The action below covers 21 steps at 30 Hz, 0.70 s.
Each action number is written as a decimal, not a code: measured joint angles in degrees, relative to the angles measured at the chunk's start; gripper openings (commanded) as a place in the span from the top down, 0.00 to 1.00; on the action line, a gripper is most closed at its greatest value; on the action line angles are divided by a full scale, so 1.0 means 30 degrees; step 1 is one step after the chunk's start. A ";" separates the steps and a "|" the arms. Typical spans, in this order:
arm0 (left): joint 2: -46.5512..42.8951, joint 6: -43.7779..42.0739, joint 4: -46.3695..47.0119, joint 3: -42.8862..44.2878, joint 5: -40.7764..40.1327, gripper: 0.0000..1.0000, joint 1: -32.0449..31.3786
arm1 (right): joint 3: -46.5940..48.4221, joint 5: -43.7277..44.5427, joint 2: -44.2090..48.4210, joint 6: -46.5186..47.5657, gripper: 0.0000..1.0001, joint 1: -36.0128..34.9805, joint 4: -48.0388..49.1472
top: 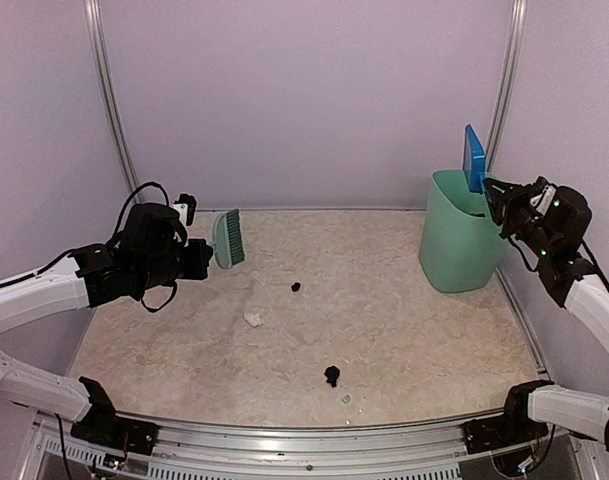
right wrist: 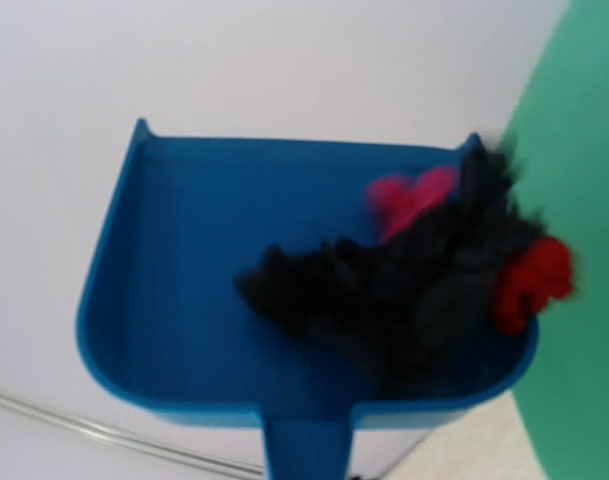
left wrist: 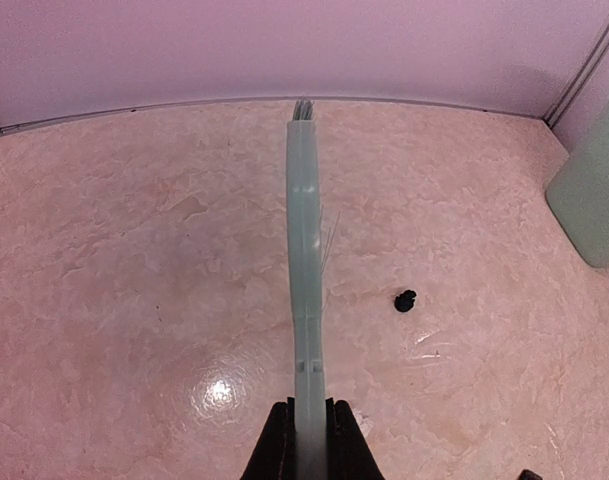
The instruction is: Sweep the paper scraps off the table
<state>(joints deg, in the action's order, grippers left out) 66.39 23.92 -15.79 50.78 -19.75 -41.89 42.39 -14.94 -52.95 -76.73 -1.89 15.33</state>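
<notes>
Scraps (right wrist: pixel 414 290), wrinkly black and red, are lying heaped in blue plastic dustpan (right wrist: pixel 184 250) above mint bin (top: pixel 459 245); right jaws are gripping its handle; left jaws are pinching pale-green brush (top: pixel 229 238) handle. Few scraps are lying on marbled bench (top: pixel 414 330).

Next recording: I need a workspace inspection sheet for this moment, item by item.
Surface: table, beige and marbled, with a few bits on it.
Job's things: scraps on the table, two black and one white; more, black and pink-red, are piled in the dustpan.
Clutter: nothing seen.
Grippers: left gripper shut on the brush; right gripper shut on the dustpan, raised at the rim of the bin.
Cables: black cables loop at the left wrist, away from the scraps.
Surroundings: lilac walls, metal rails.
</notes>
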 measured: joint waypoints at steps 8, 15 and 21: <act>0.0000 0.0000 0.0007 0.0000 0.0007 0.98 -0.0015 | -0.1020 0.0007 -0.0189 -0.4911 1.00 0.0138 0.0765; 0.0000 -0.0007 0.0146 0.0000 0.0160 0.98 -0.0044 | -0.1224 -0.0721 -0.0998 -0.6819 1.00 0.0197 0.1953; 0.0015 -0.0211 0.0444 0.0000 0.1333 0.98 -0.0568 | -0.0036 -0.1231 -0.1610 -0.4612 1.00 0.0211 0.1566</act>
<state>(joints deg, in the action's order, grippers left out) 66.43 23.29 -14.46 50.78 -15.75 -43.59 42.28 -18.63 -57.78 -90.56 -1.26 20.03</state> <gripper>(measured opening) 0.074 0.149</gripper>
